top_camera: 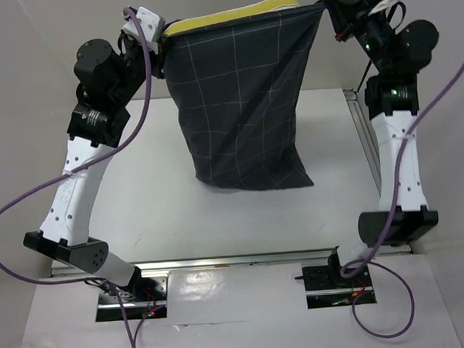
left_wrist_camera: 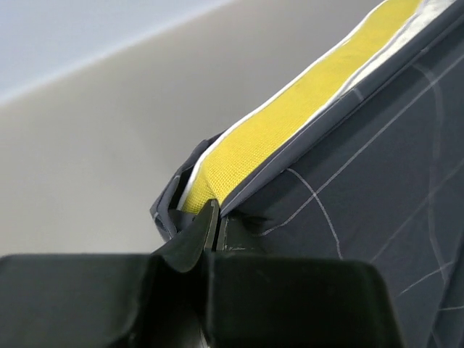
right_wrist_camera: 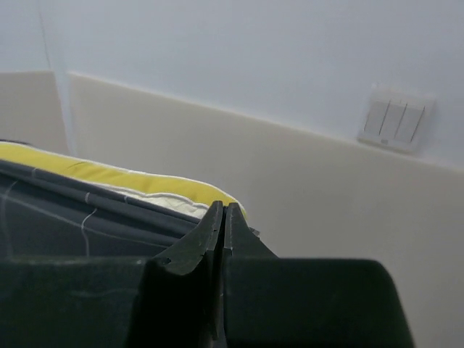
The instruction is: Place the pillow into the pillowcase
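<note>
Fabric hangs taut between our two arms: the pillowcase (top_camera: 244,104) is held up by its top corners and drapes down over the white table (top_camera: 140,193), with the pale check lines showing across its dark face. Our left gripper (top_camera: 160,48) sits at about 11 o'clock in the top view and our right gripper (top_camera: 330,12) at about 1 o'clock, each at one upper corner of the cloth. In the left wrist view the left gripper (left_wrist_camera: 212,217) has its jaws pressed together on the folded corner of the pillowcase (left_wrist_camera: 362,188). In the right wrist view the right gripper (right_wrist_camera: 223,216) is likewise clamped tight on the pillowcase (right_wrist_camera: 58,217) edge. The pillow (top_camera: 233,12) sits inside the case, and only its yellow band shows along the open mouth at 12 o'clock. That band runs toward 1 o'clock in the left wrist view (left_wrist_camera: 304,109) and toward 9 o'clock in the right (right_wrist_camera: 109,174). We cannot tell whether the lower hem touches the table. A wall switch (right_wrist_camera: 396,123) sits at 2 o'clock behind the right fingers.
</note>
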`<state>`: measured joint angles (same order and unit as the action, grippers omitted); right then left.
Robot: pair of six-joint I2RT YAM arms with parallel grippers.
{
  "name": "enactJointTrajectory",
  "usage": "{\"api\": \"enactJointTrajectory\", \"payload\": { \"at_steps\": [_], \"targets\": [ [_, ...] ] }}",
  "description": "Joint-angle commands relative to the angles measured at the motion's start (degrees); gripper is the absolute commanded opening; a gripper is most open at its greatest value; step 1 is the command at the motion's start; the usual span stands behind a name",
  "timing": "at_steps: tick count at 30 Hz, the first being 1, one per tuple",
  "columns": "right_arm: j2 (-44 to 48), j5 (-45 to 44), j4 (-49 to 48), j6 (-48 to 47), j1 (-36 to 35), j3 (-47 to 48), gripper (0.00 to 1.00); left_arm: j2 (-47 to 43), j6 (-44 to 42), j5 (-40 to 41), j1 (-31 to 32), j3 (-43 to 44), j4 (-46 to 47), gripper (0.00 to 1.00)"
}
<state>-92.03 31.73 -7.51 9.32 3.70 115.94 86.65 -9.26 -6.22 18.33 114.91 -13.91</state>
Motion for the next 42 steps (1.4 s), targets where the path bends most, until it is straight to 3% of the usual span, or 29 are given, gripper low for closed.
{"api": "enactJointTrajectory", "payload": {
  "at_steps": [1,8,14,18,21,25,30,38,42],
  "targets": [
    [10.79,-15.92,-14.36,-8.52,8.51,-7.61,0.0,-6.06,-10.69,22.03,-5.67,3.56,3.83,0.0],
    [20.65,-11.78,-16.83,-11.17,8.51,-20.57,0.0,-10.71,-15.7,26.34,-4.26,0.05,6.0,0.0],
    [22.59,-11.77,-19.03,-10.65,8.51,-16.89,0.0,-13.88,-15.7,20.47,-4.26,2.33,9.16,0.0],
    [24.79,-11.77,-21.85,-9.68,8.51,-17.94,0.0,-19.76,-17.81,11.68,-4.26,-4.08,18.3,0.0],
    [24.18,-5.64,-12.91,-7.84,8.51,-16.1,0.0,-17.15,-17.29,8.86,-4.26,-0.58,8.68,0.0],
    [24.18,-10.8,-14.9,-4.14,8.51,-17.51,0.0,-13.0,-12.55,18.78,-4.26,6.98,5.3,0.0],
    [26.54,-4.85,-20.09,-2.03,8.51,-18.47,0.0,-20.02,-13.6,15.45,-4.26,-3.56,14.52,0.0],
    [29.19,0.27,-19.31,1.84,8.51,-18.55,0.0,-20.82,-8.5,15.8,-4.26,1.19,7.24,0.0],
    [26.82,0.27,-14.65,1.84,8.51,-21.71,0.0,-20.29,-7.97,15.8,-4.26,-5.38,7.06,0.0]
  ]
}}
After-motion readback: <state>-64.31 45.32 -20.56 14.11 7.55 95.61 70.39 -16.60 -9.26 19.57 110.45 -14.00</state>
